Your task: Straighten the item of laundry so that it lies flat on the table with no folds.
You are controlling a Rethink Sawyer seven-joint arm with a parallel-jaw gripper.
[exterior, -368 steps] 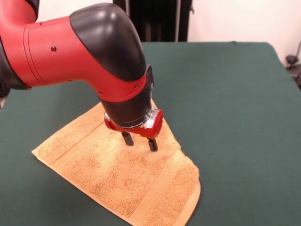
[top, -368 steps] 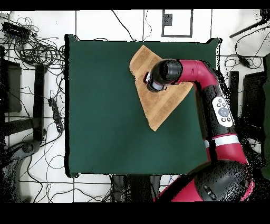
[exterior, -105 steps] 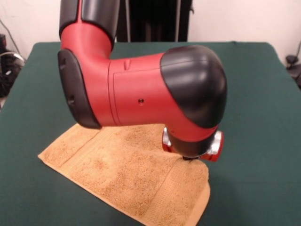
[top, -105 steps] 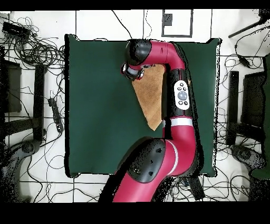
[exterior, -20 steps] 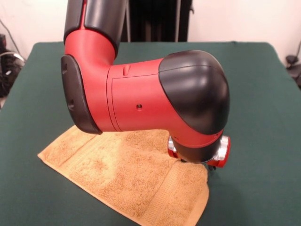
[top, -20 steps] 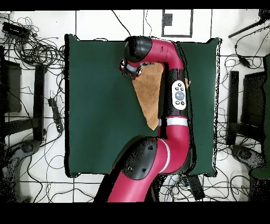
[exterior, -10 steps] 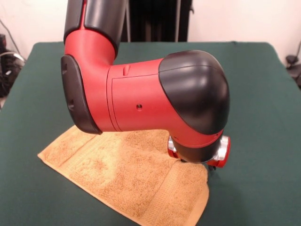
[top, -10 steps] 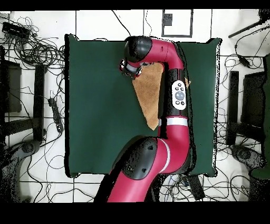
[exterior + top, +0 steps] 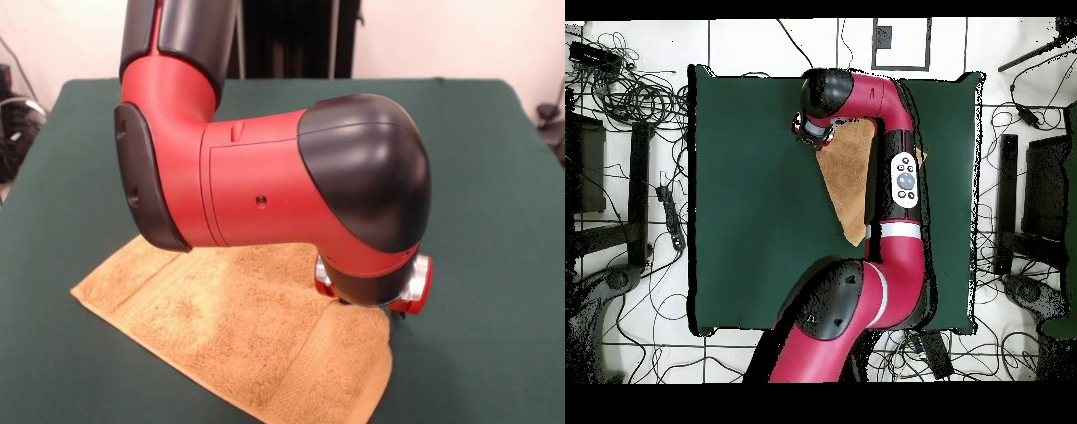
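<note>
The item of laundry [image 9: 229,340] is a golden-orange towel folded into a rough triangle on the green table [image 9: 494,177]. It lies near the front edge in the front view. A flat woven band runs across its right end. My gripper [image 9: 395,314] sits low at the towel's right corner, almost wholly hidden under the bulky red and black wrist. In the overhead view the gripper [image 9: 810,133] is at the towel's [image 9: 847,185] upper left tip, and the arm covers the towel's right side.
My arm's links [image 9: 900,180] stretch over the table's right half [image 9: 755,200] in the overhead view. Cables and dark equipment [image 9: 625,120] lie on the floor around the table. A black stand [image 9: 291,40] rises behind the far edge.
Earlier the gripper stood over the towel's middle; the arm has since swung round to the towel's corner and edged slightly outward. Over the last second nothing has moved.
</note>
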